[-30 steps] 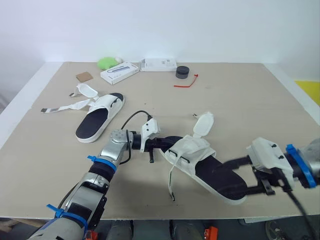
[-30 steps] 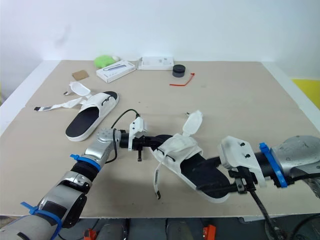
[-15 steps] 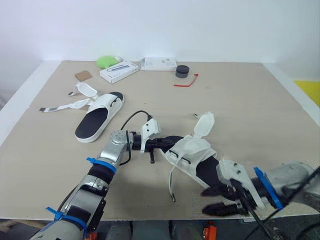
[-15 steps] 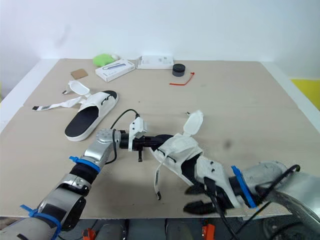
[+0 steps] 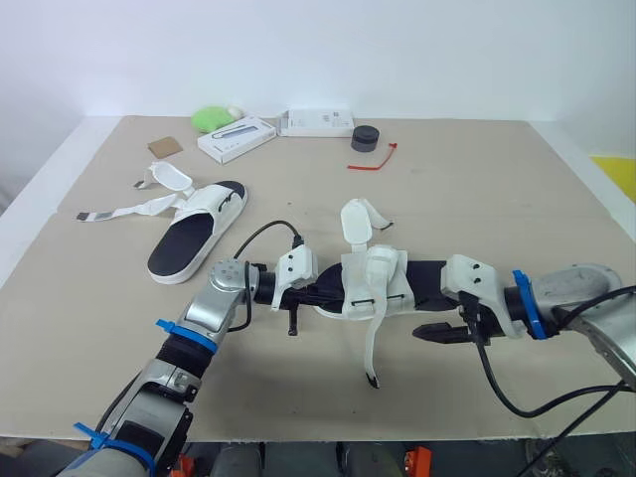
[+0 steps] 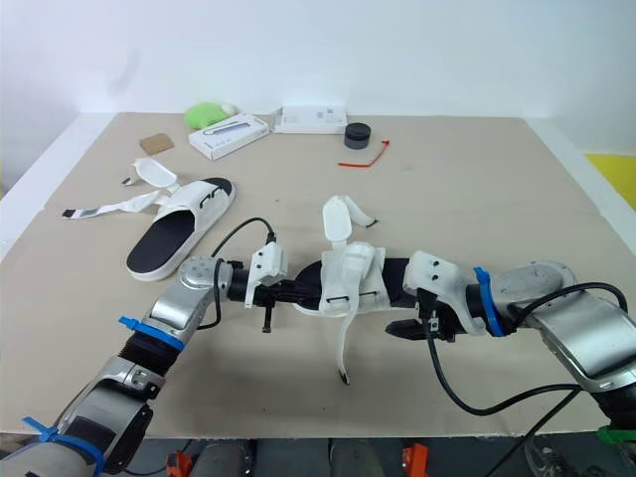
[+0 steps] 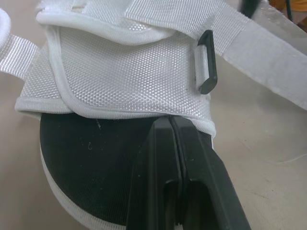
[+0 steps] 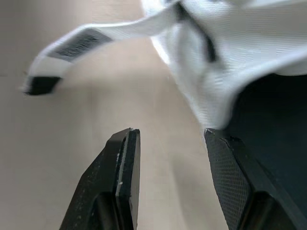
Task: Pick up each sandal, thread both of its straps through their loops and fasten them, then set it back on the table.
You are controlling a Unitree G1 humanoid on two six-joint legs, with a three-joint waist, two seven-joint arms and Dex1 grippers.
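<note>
Beige table (image 5: 477, 199), sandal (image 5: 376, 283) in left jaws.

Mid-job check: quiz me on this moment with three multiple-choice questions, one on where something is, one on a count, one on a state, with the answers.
1. Where does the far sandal lie?
A. on the robot's left part of the table
B. on the table's right part
C. by the black puck at the back

2. How many sandals are in view?
A. one
B. two
C. three

3. How do the jaws of the right gripper stand?
A. shut on a strap
B. shut on nothing
C. open

Answers:
1 A: it sits well to the left of the near sandal, which is between the two arms.
2 B: the far sandal and the near sandal are the two seen.
3 C: the right wrist view shows a wide gap between them, with bare table in it.
</note>
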